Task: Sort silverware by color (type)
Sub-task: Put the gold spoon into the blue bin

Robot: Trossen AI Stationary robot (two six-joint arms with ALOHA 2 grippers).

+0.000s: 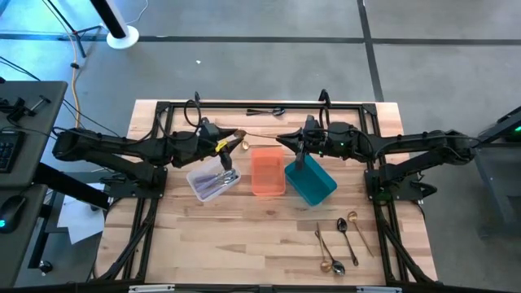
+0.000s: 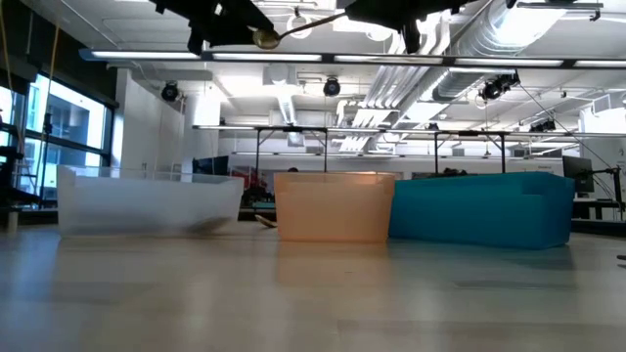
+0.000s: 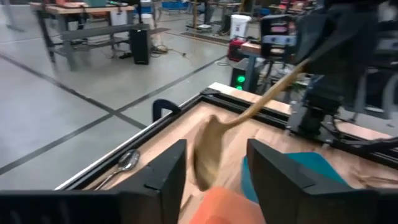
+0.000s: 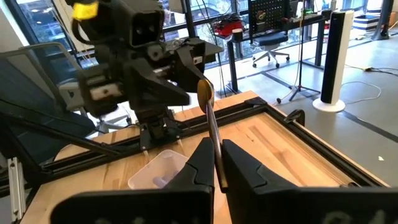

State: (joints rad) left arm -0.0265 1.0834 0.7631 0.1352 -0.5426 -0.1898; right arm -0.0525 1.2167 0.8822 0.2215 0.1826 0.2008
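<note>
Nearest us on the table (image 1: 244, 244), toward its front right corner, we see loose silverware: two gold spoons and two dark spoons, lying close together but mostly apart.

Farther in, three bins stand in a row at mid-table, just beside one another: the clear bin (image 1: 213, 182) on the left, holding several silver pieces (image 1: 220, 179); the orange bin (image 1: 267, 171) in the middle; the teal bin (image 1: 310, 181) on the right.

Above the bins our two arms meet just behind the orange one. The right gripper (image 4: 216, 163) is pressed together on the handle of a gold spoon (image 4: 208, 112) — the spoon is in the air, its bowl reaching toward the left gripper (image 3: 214, 163). Our left fingers (image 3: 165, 174) are spread, with the bowl (image 3: 208, 149) between them; we cannot tell whether they touch it. In the low view the spoon (image 2: 284, 35) hangs high over the bins, between both arms.

Farthest back, at the table's rear edge, a dark piece (image 1: 267, 111) lies by the frame rail.
</note>
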